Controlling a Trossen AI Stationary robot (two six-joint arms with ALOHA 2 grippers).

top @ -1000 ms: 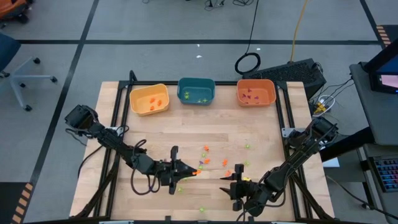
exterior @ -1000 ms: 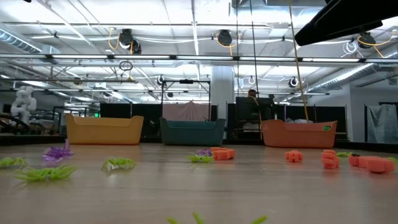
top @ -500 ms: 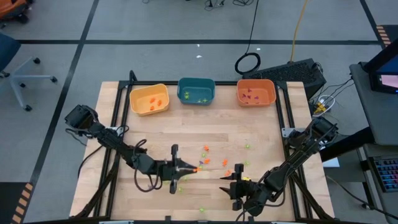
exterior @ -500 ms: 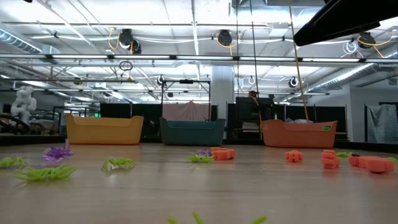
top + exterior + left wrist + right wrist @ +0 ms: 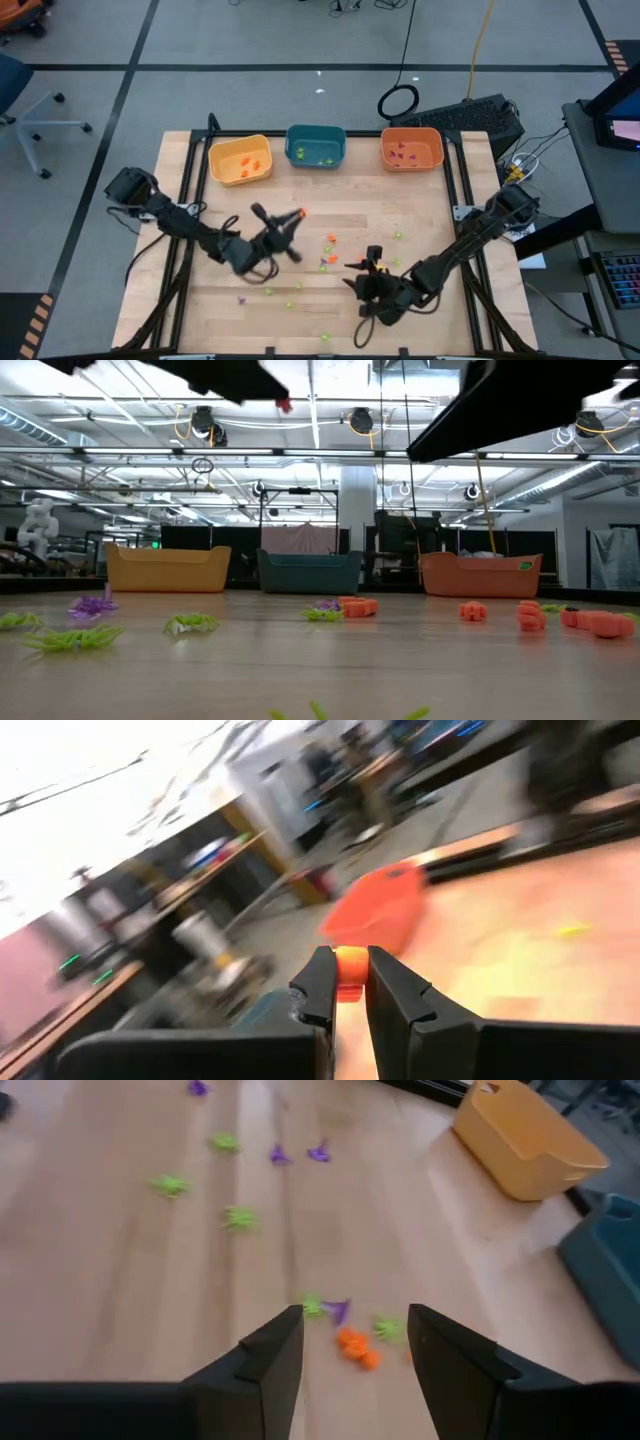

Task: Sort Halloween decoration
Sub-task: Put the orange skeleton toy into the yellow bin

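Note:
Tiny orange, light-green and purple trinkets [image 5: 330,258] lie scattered over the wooden table's near half; in the low view they show along the tabletop [image 5: 357,606]. My left gripper [image 5: 296,215] is raised above the table's middle and shut on one orange trinket [image 5: 300,212], which also shows high up in the low view [image 5: 285,403]. My right gripper [image 5: 352,267] is open, right of the middle. In its wrist view its fingers [image 5: 348,1350] stand on either side of an orange trinket [image 5: 355,1346], with green [image 5: 312,1307] and purple [image 5: 338,1310] ones just ahead. My left gripper pinches the orange trinket [image 5: 350,965] between the ends of its two fingers [image 5: 320,982]. The trinket is lifted clear of the table. Which part of it the fingers are on is too small to tell.
Three bins stand along the far edge: yellow [image 5: 240,160], teal [image 5: 316,146] and orange [image 5: 411,148], each with a few trinkets inside. Bare wood lies between the bins and the scattered trinkets. Cables and equipment sit beyond the table's right far corner.
My left gripper, shut on the orange trinket, has kept its height, swung toward the far edge and turned to point that way; the trinket is still lifted clear. My right gripper has moved toward the far edge and a little left, over the cluster of trinkets.

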